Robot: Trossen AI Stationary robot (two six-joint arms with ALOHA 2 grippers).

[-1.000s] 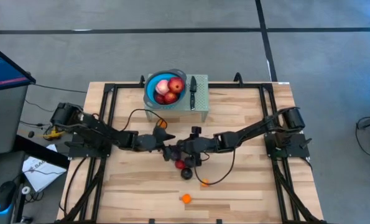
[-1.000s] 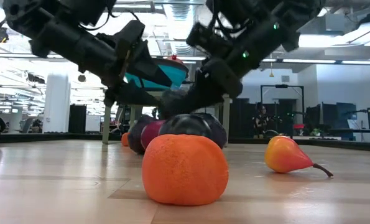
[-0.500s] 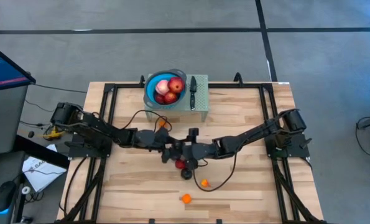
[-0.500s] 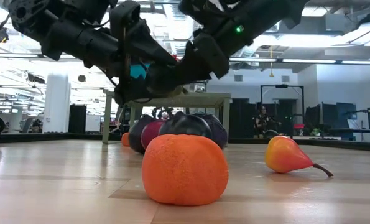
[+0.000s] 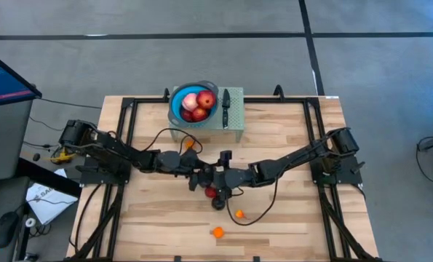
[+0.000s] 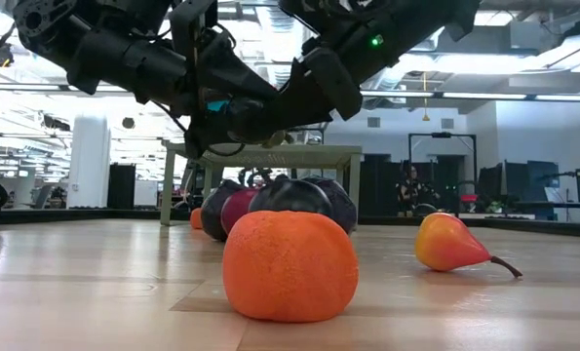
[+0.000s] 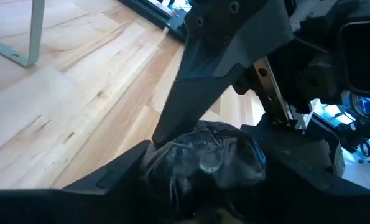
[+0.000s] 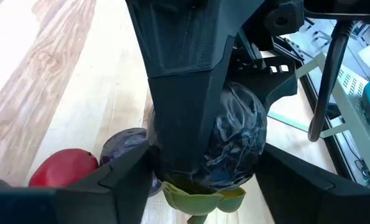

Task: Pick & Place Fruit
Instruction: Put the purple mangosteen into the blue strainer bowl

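Where the two arms meet over the table's middle, a dark purple fruit point(image 7: 203, 158) is seen clamped between the jaws of both the left gripper point(image 5: 194, 173) and the right gripper point(image 5: 215, 177). Just below them, a red fruit point(image 5: 211, 192) and another dark fruit point(image 5: 218, 204) lie touching, with two orange fruits point(image 5: 217, 232) nearer the front edge. Behind, a blue bowl point(image 5: 178, 98) holding apples point(image 5: 205, 100) stands beside a knife point(image 5: 225, 102) on a raised stand point(image 5: 236, 116).

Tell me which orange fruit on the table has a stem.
The pear-shaped one to the right in the low view: orange-yellow, with a thin dark stem at its tapered end. The bumpy round orange in front shows none.
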